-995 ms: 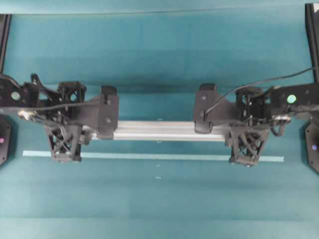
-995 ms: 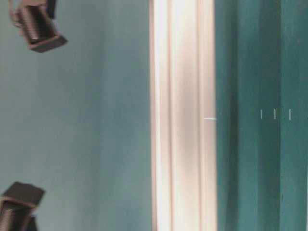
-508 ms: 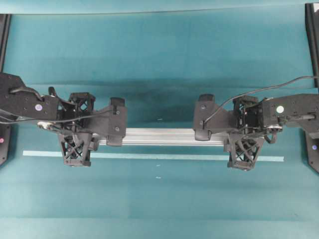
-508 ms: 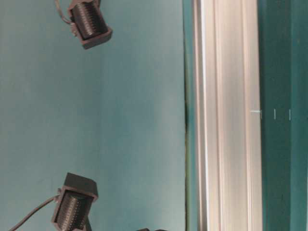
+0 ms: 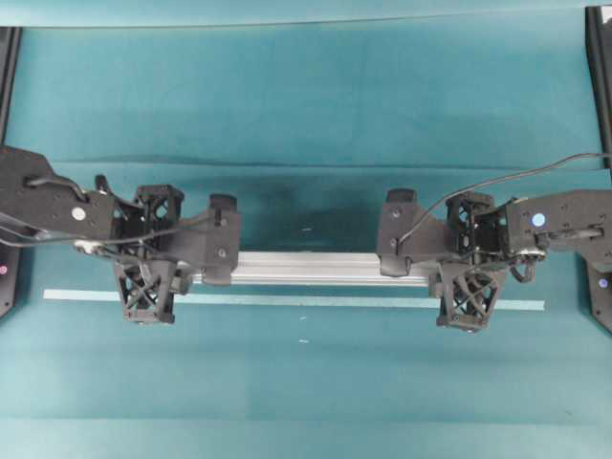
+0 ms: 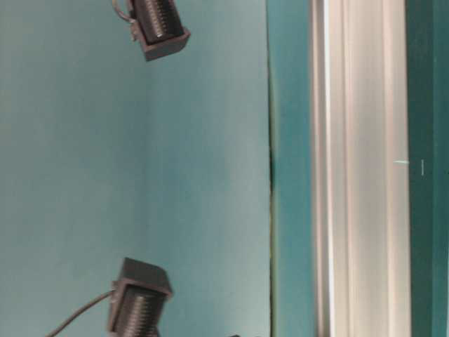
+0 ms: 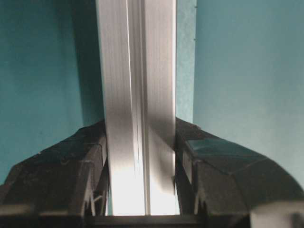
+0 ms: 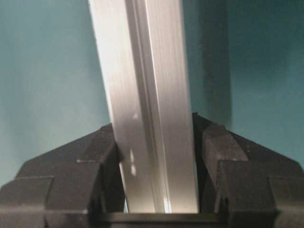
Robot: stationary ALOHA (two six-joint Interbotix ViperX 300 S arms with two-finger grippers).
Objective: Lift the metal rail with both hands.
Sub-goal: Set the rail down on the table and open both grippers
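The metal rail [image 5: 316,268] is a long silver grooved bar lying left to right across the middle of the teal table [image 5: 306,115]. My left gripper [image 5: 151,252] is shut on the rail's left end and my right gripper [image 5: 469,256] is shut on its right end. In the left wrist view the rail [image 7: 137,95] runs up between the black jaws of the left gripper [image 7: 140,190], which press on both its sides. The right wrist view shows the rail [image 8: 142,85] clamped the same way in the right gripper [image 8: 159,190]. The table-level view shows the rail [image 6: 361,175] as a wide pale band.
A thin pale-teal tape strip [image 5: 306,301] lies on the table just in front of the rail, with small white marks [image 5: 304,340] near it. Black arm bases [image 5: 601,287] stand at the left and right edges. Dark frame posts [image 5: 602,57] rise at the back corners.
Both grippers and the rail have shifted toward the tape strip and look smaller from overhead. In the table-level view the rail has slid right, toward the table marks. Both grips are unchanged.
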